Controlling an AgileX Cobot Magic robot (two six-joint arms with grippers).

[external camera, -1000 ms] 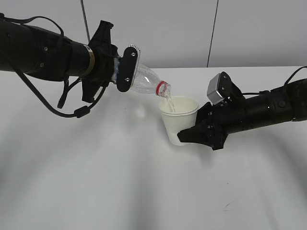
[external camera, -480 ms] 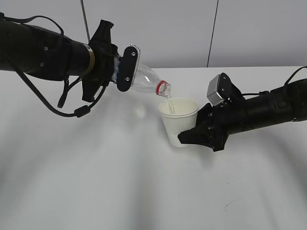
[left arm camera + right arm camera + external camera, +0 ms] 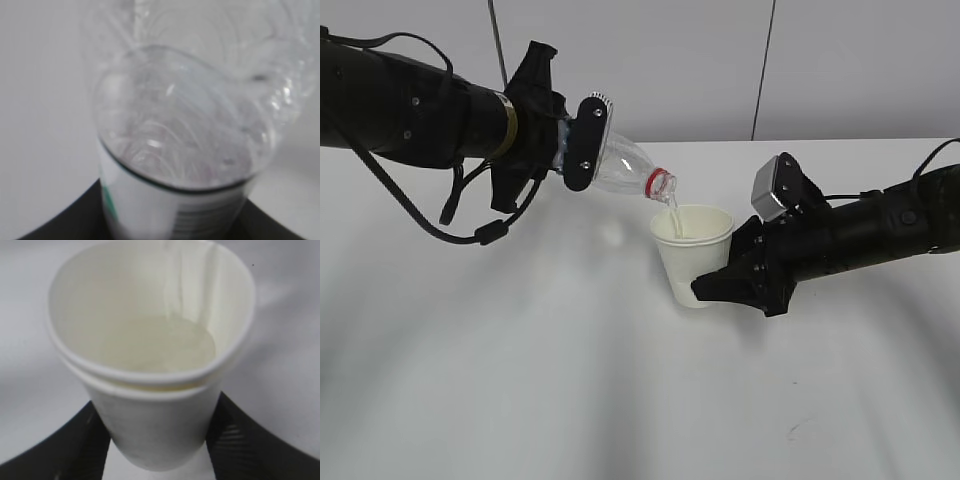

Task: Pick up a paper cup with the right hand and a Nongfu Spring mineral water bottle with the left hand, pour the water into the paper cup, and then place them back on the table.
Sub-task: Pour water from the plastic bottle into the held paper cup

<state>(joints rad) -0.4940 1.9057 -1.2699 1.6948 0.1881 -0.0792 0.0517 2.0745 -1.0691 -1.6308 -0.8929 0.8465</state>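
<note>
Nearest the exterior camera lies the bare front of the table (image 3: 570, 400), white, with a tiny dark mark at about 5 o'clock in the view. Farther in, just right of centre, the paper cup (image 3: 693, 250) stands upright in the grip of the right hand (image 3: 720, 285), whose black fingers pinch the cup's lower wall from the 3 o'clock side; whether its base touches the table cannot be told. The right wrist view shows a dark finger (image 3: 250, 440) on each side of the white cup (image 3: 160, 425), with a shallow pool of water inside (the rim there looks doubled, as if two cups were nested). A silver-grey block (image 3: 775, 187) sits on this arm's wrist.

Beyond and to the 10 o'clock side of the cup, the Nongfu Spring mineral water bottle (image 3: 620, 165) hangs tilted, neck down toward 4 o'clock, its red neck ring just above the cup's rim, and a thin stream of water (image 3: 673, 215) runs into the cup. The left hand (image 3: 575, 140) is clamped on the bottle's body. In the left wrist view the clear bottle (image 3: 185, 150) fills the frame, blurred, its label edge at 6 o'clock.
</note>
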